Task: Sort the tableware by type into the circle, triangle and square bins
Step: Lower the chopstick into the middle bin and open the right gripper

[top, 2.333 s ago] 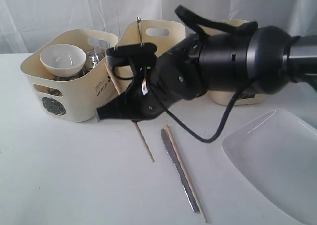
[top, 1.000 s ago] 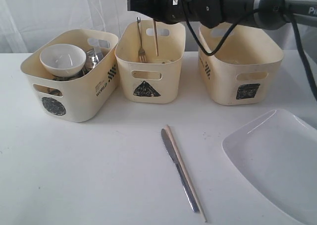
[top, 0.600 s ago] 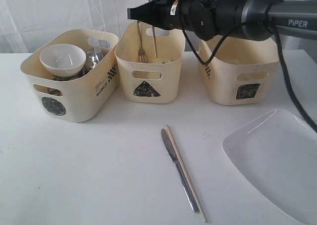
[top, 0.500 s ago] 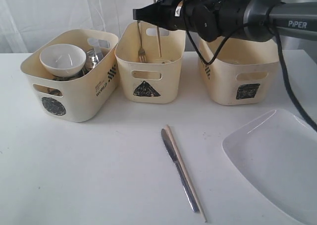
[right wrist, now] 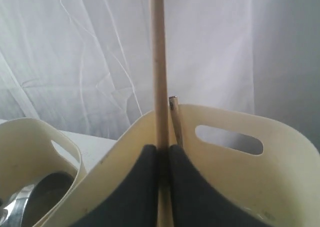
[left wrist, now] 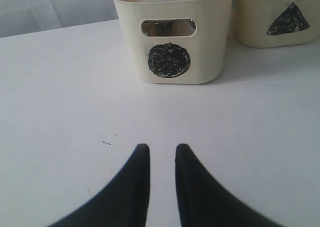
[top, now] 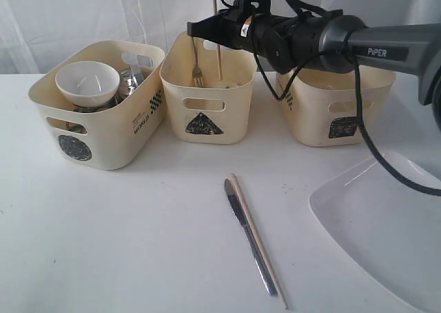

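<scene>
Well to the left of the triangle bin (top: 234,116), the left gripper (left wrist: 162,151) hovers over the bare tabletop (top: 103,244), its fingers a little apart and holding nothing. Directly above the triangle bin, the right gripper (right wrist: 162,152) is pressed onto a chopstick (top: 219,63). The chopstick's long axis is upright and its lower end is already below the bin's rim, so I judge the coming move is a release or a short straight lowering. A fork (top: 196,58) leans inside the bin just beside it, but there seems to be enough room. A knife (top: 238,213) and a second chopstick (top: 259,240) lie side by side in front of the bin, nearer to the right arm.
</scene>
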